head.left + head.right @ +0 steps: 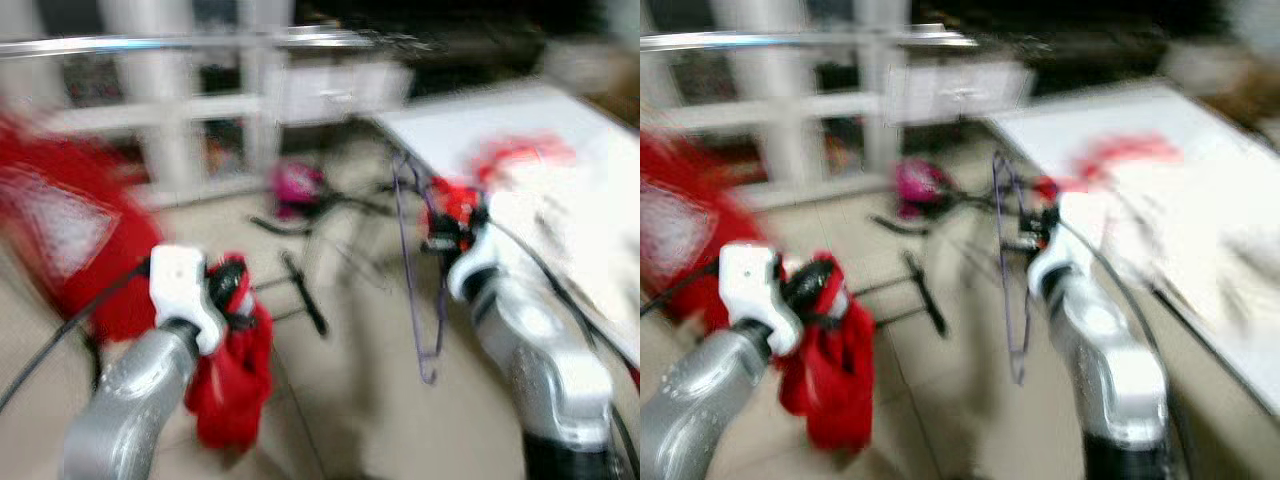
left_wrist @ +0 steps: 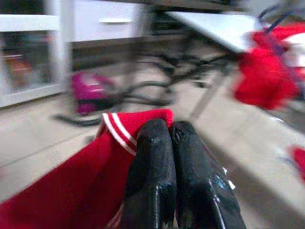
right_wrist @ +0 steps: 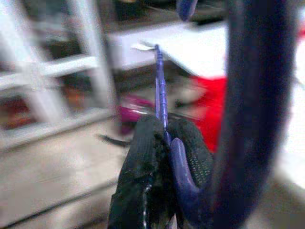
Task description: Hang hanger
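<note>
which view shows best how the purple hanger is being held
The right wrist view: the right hand is shut on the purple hanger, its wire pinched between the fingers. The blurred eye views show its whole outline hanging from that hand. The left wrist view barely catches it.

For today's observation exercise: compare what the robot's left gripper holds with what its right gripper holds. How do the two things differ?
The left gripper pinches a red garment, soft cloth hanging in a limp bunch; the right gripper pinches a purple hanger, a thin stiff frame keeping its shape. The garment has white stripes at its edge; the hanger is plain. Both hang down from shut fingers, above the floor.
</note>
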Tool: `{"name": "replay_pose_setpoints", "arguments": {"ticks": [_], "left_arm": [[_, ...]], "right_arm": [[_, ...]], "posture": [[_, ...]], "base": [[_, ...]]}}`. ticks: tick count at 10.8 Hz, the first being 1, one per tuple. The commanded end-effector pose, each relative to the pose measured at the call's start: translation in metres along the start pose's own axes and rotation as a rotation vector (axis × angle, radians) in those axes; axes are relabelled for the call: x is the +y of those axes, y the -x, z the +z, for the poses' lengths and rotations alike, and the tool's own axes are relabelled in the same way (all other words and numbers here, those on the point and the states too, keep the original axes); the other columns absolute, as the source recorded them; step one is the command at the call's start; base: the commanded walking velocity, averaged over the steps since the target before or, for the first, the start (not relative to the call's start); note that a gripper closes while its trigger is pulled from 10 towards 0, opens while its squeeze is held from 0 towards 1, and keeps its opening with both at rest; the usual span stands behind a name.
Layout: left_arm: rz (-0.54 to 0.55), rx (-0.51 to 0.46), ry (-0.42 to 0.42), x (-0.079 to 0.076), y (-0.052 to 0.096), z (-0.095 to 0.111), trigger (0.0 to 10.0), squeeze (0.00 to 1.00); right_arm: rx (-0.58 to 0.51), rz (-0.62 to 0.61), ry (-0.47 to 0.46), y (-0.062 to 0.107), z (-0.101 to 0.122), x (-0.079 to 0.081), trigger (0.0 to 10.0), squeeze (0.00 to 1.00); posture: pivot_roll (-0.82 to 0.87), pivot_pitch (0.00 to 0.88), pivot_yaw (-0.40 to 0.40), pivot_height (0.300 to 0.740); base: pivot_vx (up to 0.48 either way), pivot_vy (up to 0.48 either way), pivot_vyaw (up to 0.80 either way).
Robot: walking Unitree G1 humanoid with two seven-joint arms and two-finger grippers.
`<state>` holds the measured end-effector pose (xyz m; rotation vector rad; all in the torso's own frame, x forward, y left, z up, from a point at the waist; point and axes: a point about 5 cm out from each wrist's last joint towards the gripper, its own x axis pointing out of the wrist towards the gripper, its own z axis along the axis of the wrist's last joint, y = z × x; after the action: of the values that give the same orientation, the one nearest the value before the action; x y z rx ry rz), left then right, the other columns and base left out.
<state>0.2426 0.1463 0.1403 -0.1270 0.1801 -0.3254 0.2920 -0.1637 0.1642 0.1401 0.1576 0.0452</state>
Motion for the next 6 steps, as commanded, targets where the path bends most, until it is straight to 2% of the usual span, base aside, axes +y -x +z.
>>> {"name": "replay_pose_setpoints", "arguments": {"ticks": [1,2,3,5,6], "left_arm": [[-0.025,-0.036,-0.021,-0.002,0.000,0.007,10.0,0.00],[-0.042,-0.033,-0.025,-0.002,-0.003,0.008,10.0,0.00],[-0.072,-0.028,-0.018,-0.003,-0.006,0.008,10.0,0.00],[-0.090,-0.034,-0.015,-0.002,-0.013,0.011,10.0,0.00],[-0.077,-0.033,-0.024,0.002,-0.014,0.012,10.0,0.00]], "right_arm": [[-0.039,0.008,0.002,-0.007,0.010,0.004,10.0,0.00],[-0.050,0.042,0.020,-0.022,0.018,0.008,10.0,0.00],[-0.072,0.062,-0.005,-0.043,0.029,0.006,10.0,0.00],[-0.102,0.089,-0.040,-0.049,0.037,-0.002,10.0,0.00],[-0.084,0.115,0.010,-0.040,0.032,-0.008,10.0,0.00]], "posture": [[0.02,0.068,-0.069,0.740],[0.01,0.077,-0.051,0.740],[0.00,0.084,-0.036,0.740],[0.02,0.087,-0.047,0.740],[0.01,0.091,-0.047,0.740]], "base": [[0.000,0.000,-0.80],[0.000,0.000,-0.80],[0.000,0.000,-0.80],[0.000,0.000,-0.80],[0.000,0.000,-0.80]]}}
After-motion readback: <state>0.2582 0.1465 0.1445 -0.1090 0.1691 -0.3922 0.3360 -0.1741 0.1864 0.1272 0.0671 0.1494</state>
